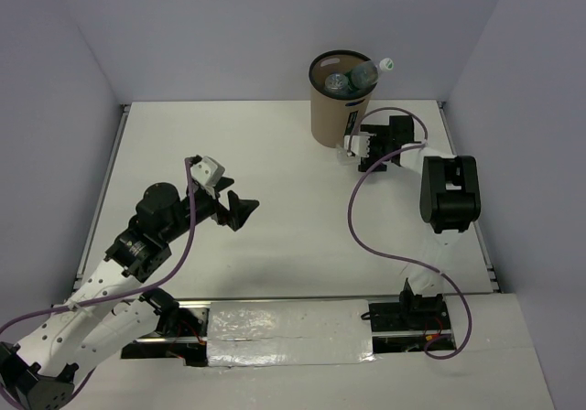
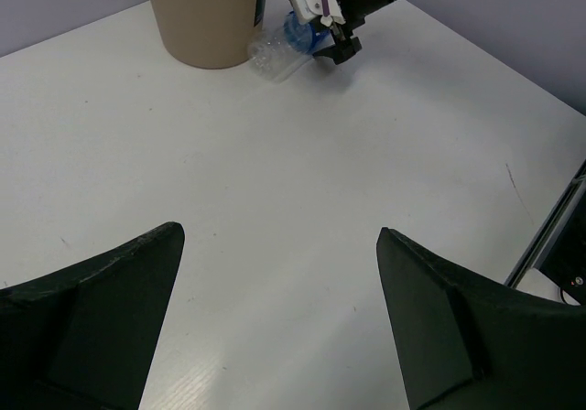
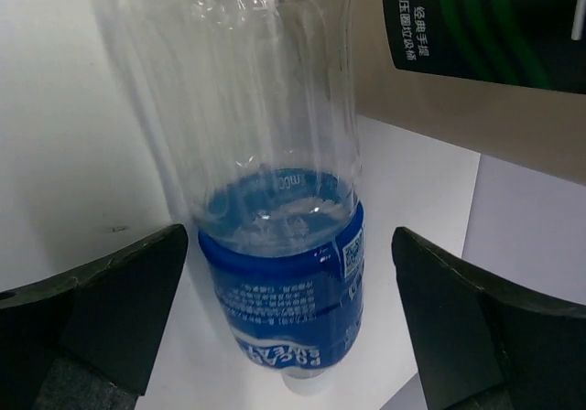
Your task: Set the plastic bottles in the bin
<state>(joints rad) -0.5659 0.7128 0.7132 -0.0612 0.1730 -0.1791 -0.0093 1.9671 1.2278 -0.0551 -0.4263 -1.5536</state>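
The left gripper (image 1: 240,210), its black wedge-shaped fingers spread wide, is hovering over the bare matte white table (image 1: 275,145) with open room all around. The tall tan cardboard-like cylindrical bin (image 1: 330,122) is holding clear plastic bottles (image 1: 352,80), one white-capped neck poking past its dark rim. Beside its base, the right gripper (image 1: 348,152) is straddling a ribbed clear blue-labelled bottle (image 2: 273,55) lying on the table, fingers spread.

Clear, blue-labelled bottle (image 3: 275,209) lies between the spread fingers of the gripper (image 3: 288,282); bin (image 3: 458,117) wall stands just beyond, right

Black-and-white arms (image 1: 146,227), purple cables (image 1: 350,214), black jaws
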